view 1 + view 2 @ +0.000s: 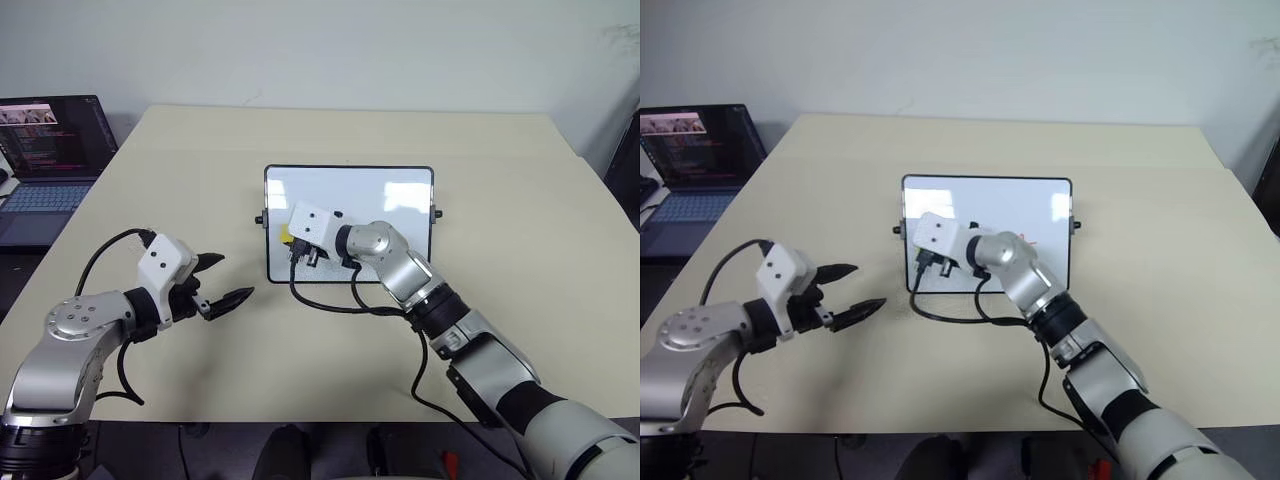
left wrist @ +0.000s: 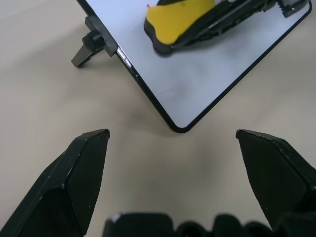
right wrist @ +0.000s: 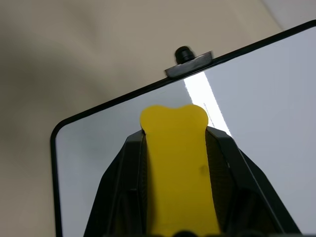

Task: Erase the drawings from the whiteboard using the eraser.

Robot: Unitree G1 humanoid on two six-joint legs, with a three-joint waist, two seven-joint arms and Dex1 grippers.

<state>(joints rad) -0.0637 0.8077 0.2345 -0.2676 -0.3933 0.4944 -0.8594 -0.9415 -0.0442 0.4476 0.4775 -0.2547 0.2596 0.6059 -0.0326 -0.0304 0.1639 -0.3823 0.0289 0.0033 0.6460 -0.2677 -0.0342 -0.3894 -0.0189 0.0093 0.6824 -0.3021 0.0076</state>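
Right wrist view: our right tool [image 3: 175,163] clamps the eraser [image 3: 177,168] against the whiteboard [image 3: 276,113]; our left tool [image 1: 222,282] gapes empty.

Bright, even light on my view; glare streaks the whiteboard [image 1: 400,195] right of centre, shadows soft underneath.

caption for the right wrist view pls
Right gripper clamps the yellow oblong eraser over the glossy black-framed whiteboard.
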